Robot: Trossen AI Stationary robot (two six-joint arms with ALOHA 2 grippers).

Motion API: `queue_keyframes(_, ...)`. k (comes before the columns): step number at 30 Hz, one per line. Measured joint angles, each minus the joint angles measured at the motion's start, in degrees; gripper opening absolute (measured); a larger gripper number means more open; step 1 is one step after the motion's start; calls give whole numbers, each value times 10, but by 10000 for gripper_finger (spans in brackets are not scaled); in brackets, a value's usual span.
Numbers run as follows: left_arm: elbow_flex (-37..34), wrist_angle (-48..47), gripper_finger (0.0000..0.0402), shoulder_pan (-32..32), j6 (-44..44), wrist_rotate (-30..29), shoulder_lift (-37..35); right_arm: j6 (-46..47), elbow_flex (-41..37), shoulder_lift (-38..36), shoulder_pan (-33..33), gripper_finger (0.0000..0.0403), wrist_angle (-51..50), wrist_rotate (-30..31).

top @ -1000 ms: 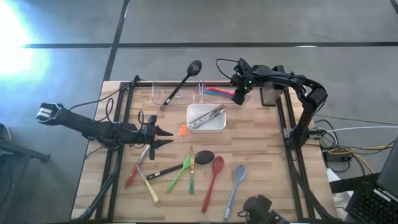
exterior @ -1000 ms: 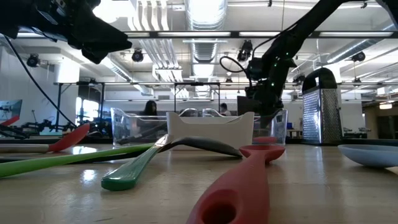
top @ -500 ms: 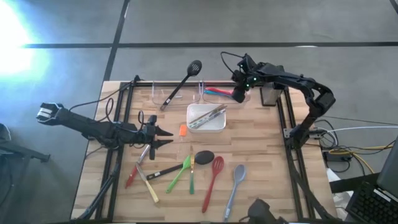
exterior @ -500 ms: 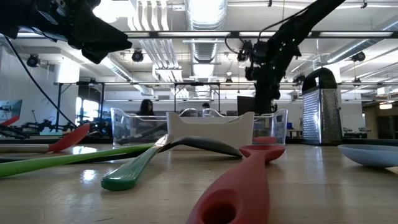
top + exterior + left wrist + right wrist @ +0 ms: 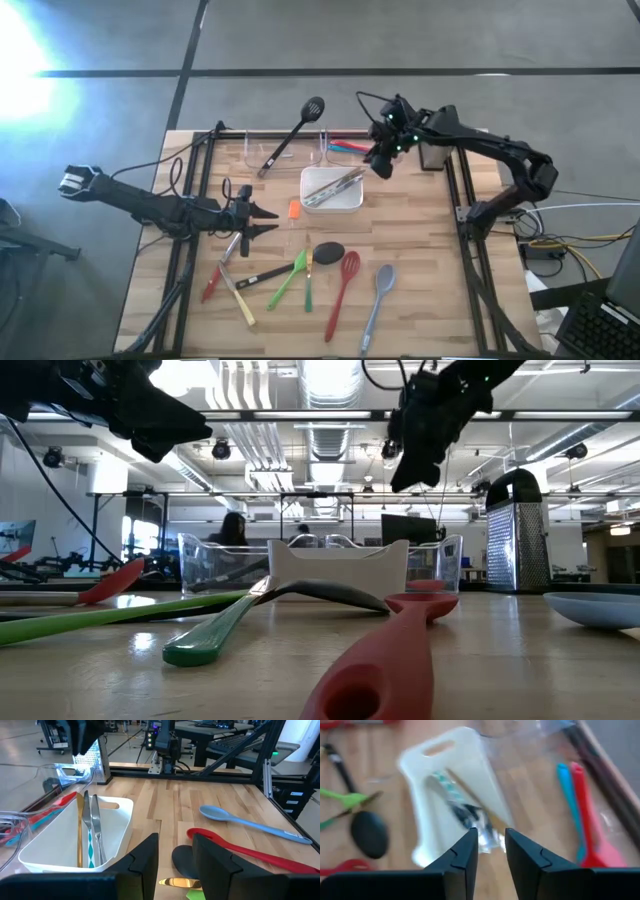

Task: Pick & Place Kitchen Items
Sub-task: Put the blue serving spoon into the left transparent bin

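Several long-handled utensils lie near the table's front: a red spoon (image 5: 342,288), a blue-grey spoon (image 5: 377,300), a black spoon (image 5: 328,252) and green ones (image 5: 291,277). A black slotted spoon (image 5: 296,130) leans in the left clear bin. A red and a blue utensil (image 5: 345,147) lie in the right clear bin (image 5: 580,815). My right gripper (image 5: 378,168) hovers high between that bin and the white dish (image 5: 350,203), open and empty (image 5: 491,850). My left gripper (image 5: 264,217) is open and empty left of the dish (image 5: 175,855).
The white dish (image 5: 116,827) holds metal cutlery. A metal grater (image 5: 432,153) stands at the far right, behind my right gripper. A small orange piece (image 5: 294,209) lies by my left gripper. Black frame rails run along the table's left and right sides.
My right gripper has risen well clear of the right clear bin and shifted a little toward the table's near edge, over the white dish's far corner. The red and blue utensils stay in the bin.
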Motion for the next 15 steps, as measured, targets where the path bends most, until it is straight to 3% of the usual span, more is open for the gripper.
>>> queue_keyframes(15, -6, 1, 124, 0, -12, 0, 0, 152, -77, -102, 204, 79, 9, 14)
